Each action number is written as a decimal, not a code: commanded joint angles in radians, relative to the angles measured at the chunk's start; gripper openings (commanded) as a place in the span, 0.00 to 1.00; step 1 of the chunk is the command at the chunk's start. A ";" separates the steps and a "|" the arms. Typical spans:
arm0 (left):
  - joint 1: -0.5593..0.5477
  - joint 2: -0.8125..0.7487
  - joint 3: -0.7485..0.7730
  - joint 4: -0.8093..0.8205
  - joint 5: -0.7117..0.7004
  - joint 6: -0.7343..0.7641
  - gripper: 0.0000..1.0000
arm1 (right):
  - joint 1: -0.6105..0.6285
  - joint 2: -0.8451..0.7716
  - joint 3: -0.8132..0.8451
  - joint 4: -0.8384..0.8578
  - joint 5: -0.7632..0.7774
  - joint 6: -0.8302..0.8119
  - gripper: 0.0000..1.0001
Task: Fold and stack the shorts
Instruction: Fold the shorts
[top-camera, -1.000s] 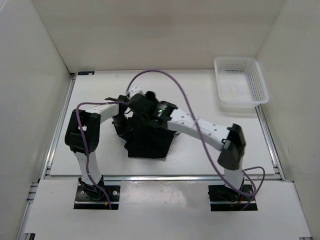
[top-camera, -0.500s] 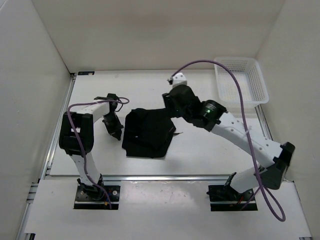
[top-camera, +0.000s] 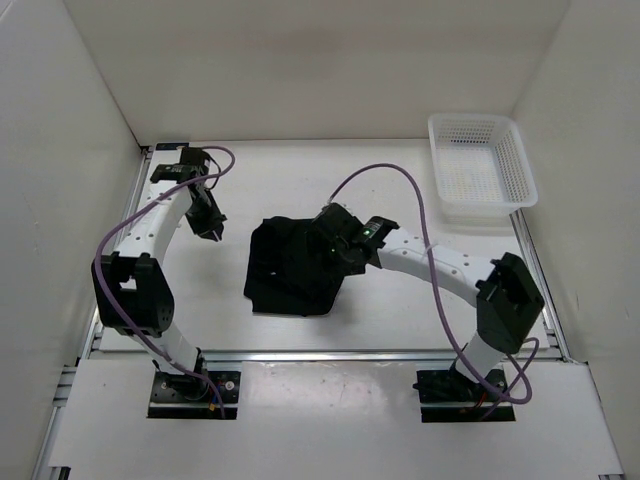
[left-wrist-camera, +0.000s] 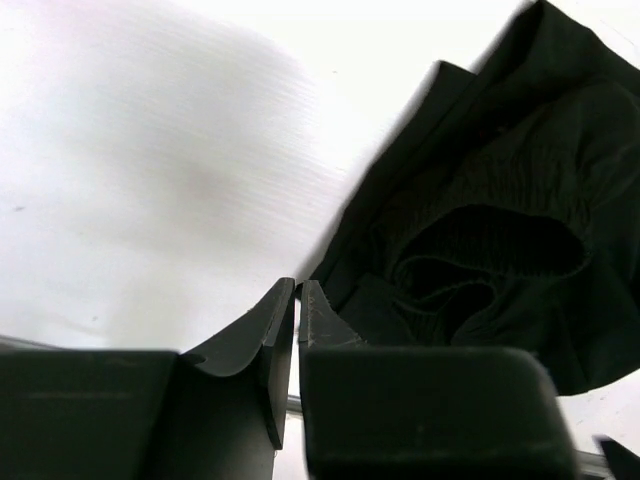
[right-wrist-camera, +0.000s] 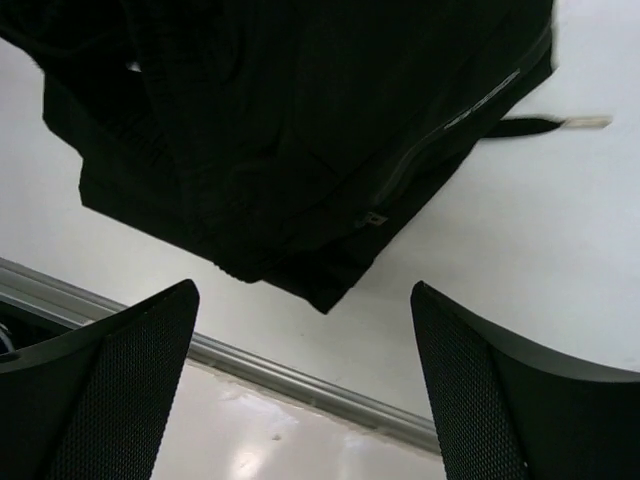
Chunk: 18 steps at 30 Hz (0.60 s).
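The black shorts (top-camera: 290, 270) lie folded in a compact bundle at the table's middle. In the left wrist view the shorts (left-wrist-camera: 480, 220) fill the upper right, with the elastic waist opening showing. In the right wrist view the shorts (right-wrist-camera: 300, 130) lie under the camera, a zip along one edge and a drawstring end (right-wrist-camera: 560, 122) sticking out to the right. My left gripper (top-camera: 212, 232) (left-wrist-camera: 297, 288) is shut and empty, off the bundle's left side. My right gripper (top-camera: 333, 245) (right-wrist-camera: 303, 290) is open wide above the bundle's right part, holding nothing.
A white mesh basket (top-camera: 480, 165) stands at the back right corner. A metal rail (top-camera: 320, 353) (right-wrist-camera: 300, 385) runs along the table's front edge. White walls close in the left, back and right sides.
My left arm has swung back and left, away from the shorts. My right arm has pulled in from the back and come down over the bundle's right side. The shorts have hardly moved.
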 joint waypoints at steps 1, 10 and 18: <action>0.023 -0.056 0.031 -0.052 -0.017 0.029 0.20 | 0.001 0.049 -0.004 0.069 -0.072 0.183 0.90; 0.033 -0.076 0.020 -0.061 0.001 0.038 0.20 | -0.008 0.159 -0.016 0.162 -0.105 0.267 0.76; 0.033 -0.085 -0.009 -0.043 0.020 0.057 0.20 | -0.008 0.106 0.002 0.136 0.017 0.221 0.00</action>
